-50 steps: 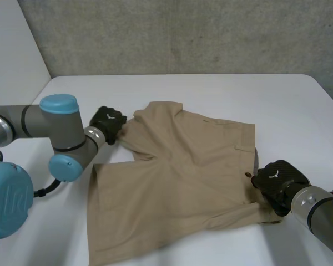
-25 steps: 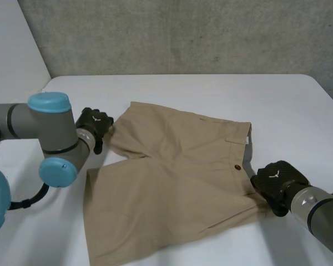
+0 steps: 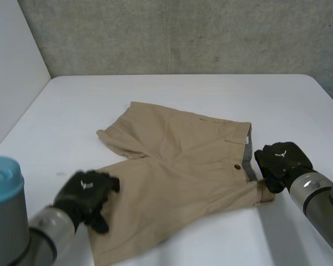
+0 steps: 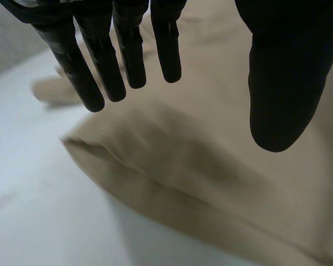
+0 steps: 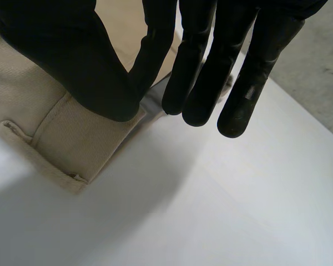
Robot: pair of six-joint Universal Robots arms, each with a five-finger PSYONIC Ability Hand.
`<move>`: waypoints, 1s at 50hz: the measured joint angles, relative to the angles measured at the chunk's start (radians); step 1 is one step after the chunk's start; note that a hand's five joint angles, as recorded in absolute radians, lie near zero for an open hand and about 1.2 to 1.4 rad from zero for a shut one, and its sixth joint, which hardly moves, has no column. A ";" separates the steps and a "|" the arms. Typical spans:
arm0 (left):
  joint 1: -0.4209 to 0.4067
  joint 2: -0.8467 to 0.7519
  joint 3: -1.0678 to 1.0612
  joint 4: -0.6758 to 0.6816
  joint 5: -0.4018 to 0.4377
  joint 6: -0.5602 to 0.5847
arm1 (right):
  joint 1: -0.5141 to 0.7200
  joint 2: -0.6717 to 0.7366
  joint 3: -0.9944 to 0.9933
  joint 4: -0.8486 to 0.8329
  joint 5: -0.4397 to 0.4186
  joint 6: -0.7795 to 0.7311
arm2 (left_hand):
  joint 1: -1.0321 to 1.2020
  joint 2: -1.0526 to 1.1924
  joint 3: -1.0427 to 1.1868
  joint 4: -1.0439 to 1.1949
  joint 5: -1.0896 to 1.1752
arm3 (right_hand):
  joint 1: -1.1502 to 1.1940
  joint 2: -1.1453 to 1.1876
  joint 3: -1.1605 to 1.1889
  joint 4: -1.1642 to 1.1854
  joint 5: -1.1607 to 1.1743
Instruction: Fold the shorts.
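Observation:
Tan shorts lie spread on the white table, waistband toward the right, both legs pointing left. My left hand hovers open over the hem of the near leg. In the left wrist view its fingers hang straight above the tan cloth with nothing between them and the thumb. My right hand is at the near end of the waistband. The right wrist view shows its thumb and fingers pinching the waistband by a belt loop.
A grey wall runs behind the table. Bare table surface lies beyond the waistband on the right, and more of it lies behind the shorts and at the far left.
My left hand has let go of the far leg's hem and swung back to the near leg at the front left. The far leg now lies flat. The right hand kept its pinch.

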 measured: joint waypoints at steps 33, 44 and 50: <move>-0.097 0.052 -0.067 -0.118 -0.010 -0.143 | 0.008 0.001 0.004 -0.012 0.009 0.029 | 0.068 0.064 0.059 0.077 0.067 | 0.000 0.000 0.000 0.000 0.000; -0.130 0.010 -0.076 -0.122 -0.029 -0.169 | 0.007 0.001 0.003 -0.012 0.009 0.029 | 0.073 0.072 0.068 0.082 0.077 | 0.000 0.000 0.000 0.000 0.000; -0.133 -0.038 -0.068 -0.114 -0.063 -0.172 | 0.004 0.001 0.003 -0.012 0.009 0.029 | 0.187 0.177 0.166 0.181 0.168 | 0.000 0.000 0.000 0.000 0.000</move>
